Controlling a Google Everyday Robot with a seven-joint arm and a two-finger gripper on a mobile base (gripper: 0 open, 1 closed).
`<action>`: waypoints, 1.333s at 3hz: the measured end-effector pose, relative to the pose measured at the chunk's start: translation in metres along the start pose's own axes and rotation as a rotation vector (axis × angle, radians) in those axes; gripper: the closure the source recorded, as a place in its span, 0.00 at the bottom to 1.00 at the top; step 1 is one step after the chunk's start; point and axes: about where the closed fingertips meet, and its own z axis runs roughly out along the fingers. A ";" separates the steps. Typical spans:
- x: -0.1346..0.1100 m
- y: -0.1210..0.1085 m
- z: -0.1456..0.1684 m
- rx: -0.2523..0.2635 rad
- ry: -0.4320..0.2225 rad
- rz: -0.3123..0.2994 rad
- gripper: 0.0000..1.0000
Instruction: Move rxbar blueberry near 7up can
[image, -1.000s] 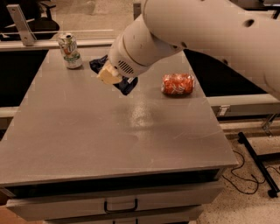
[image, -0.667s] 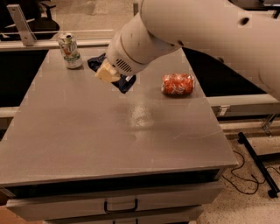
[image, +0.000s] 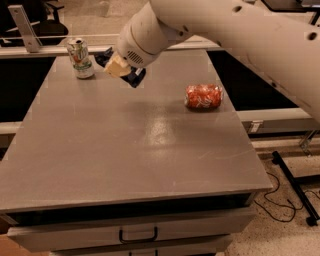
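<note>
The gripper (image: 120, 66), clamped on the bar (image: 136, 77), hangs just right of the 7up can (image: 80, 57) (the orange can (image: 203, 96) lies well further right). The carry looks nearly finished; next, the bar likely needs lowering beside the 7up can and releasing.

navy rxbar blueberry (image: 135, 77) held in pincer (image: 120, 66), near upright 7up can (image: 81, 58)
</note>
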 end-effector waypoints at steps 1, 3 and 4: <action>-0.006 -0.025 0.022 -0.012 -0.021 -0.037 1.00; -0.010 -0.059 0.059 -0.022 -0.041 -0.056 1.00; -0.008 -0.067 0.089 -0.046 -0.038 -0.050 1.00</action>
